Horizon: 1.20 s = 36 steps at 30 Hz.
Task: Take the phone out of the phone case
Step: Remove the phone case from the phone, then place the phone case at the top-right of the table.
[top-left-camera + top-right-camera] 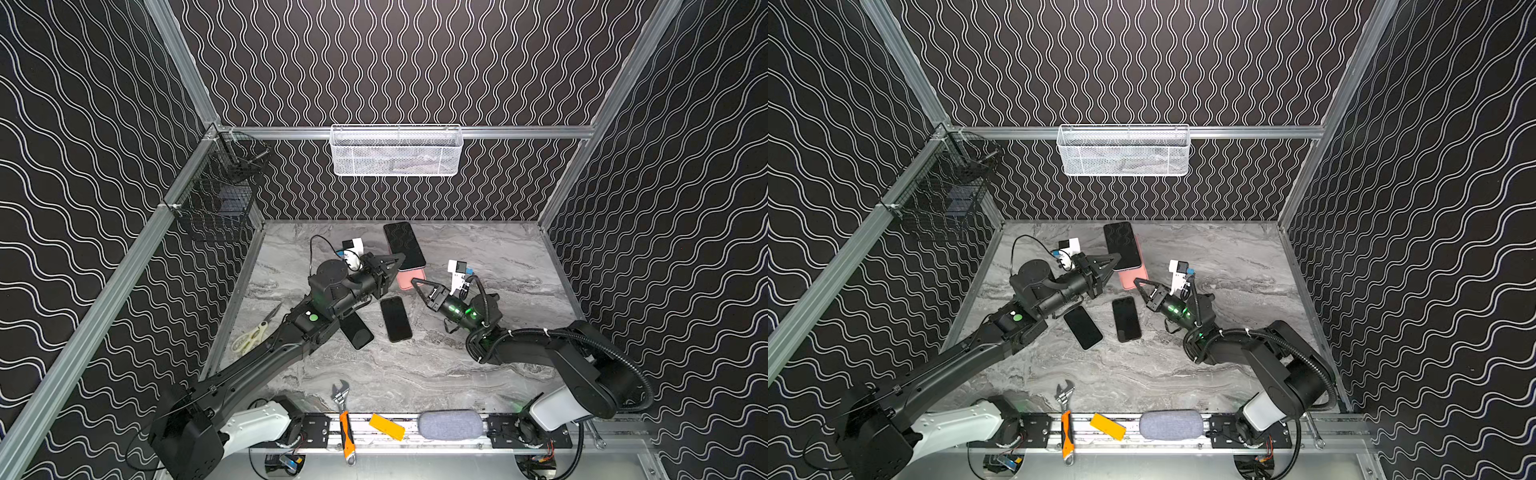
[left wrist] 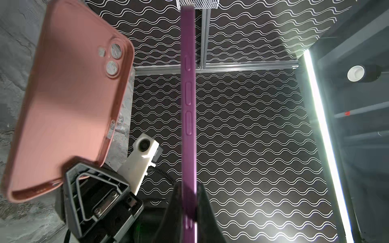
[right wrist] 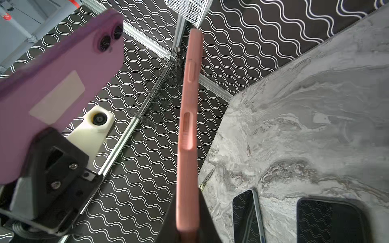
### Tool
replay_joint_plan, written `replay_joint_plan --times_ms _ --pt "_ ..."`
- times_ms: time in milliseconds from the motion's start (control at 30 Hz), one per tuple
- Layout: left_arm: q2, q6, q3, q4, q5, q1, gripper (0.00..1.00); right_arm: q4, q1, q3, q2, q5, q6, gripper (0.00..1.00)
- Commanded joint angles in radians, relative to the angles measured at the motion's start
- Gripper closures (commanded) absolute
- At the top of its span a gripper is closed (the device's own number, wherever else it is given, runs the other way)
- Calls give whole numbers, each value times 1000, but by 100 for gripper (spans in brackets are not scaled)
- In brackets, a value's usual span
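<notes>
— Where is the phone?

— The purple slab phone with the dark glass screen (image 1: pixel 404 245) is out of the soft pink silicone case (image 1: pixel 412 279). In both top views it partly overlaps the case, over the grey marbled bench (image 1: pixel 457 374).

— And the grippers?

— The left gripper (image 1: pixel 397 260) is clamped on an edge of the phone. The right gripper (image 1: pixel 415 284) is pinched on the case's rim. The case is empty, and marble shows through its camera holes.

— Anything nearby?

— A black phone (image 1: pixel 396 319) and a second black phone (image 1: pixel 356 330) lie flat between the arms.
</notes>
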<state>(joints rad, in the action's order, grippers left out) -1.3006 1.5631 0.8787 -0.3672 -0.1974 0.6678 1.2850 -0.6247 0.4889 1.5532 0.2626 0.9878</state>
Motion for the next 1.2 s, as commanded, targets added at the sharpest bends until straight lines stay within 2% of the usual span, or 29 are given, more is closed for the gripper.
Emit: replay_joint_plan --times_ms 0,233,500,800,933,1167 --pt "-5 -29 20 -81 -24 -4 100 11 19 -10 -7 -11 12 96" --pt "-46 -104 30 -84 -80 -34 100 -152 140 -46 -92 10 -19 95" --pt "-120 -240 87 -85 -162 -104 100 -312 435 -66 -109 157 -71 94" --pt "-219 -358 149 -84 -211 -143 100 -424 694 55 59 337 -163 93" --pt "-252 -396 173 -84 -212 -149 100 -497 746 120 140 360 -210 92" --pt "-308 -413 190 -83 -202 -152 100 -670 779 231 238 382 -261 89"
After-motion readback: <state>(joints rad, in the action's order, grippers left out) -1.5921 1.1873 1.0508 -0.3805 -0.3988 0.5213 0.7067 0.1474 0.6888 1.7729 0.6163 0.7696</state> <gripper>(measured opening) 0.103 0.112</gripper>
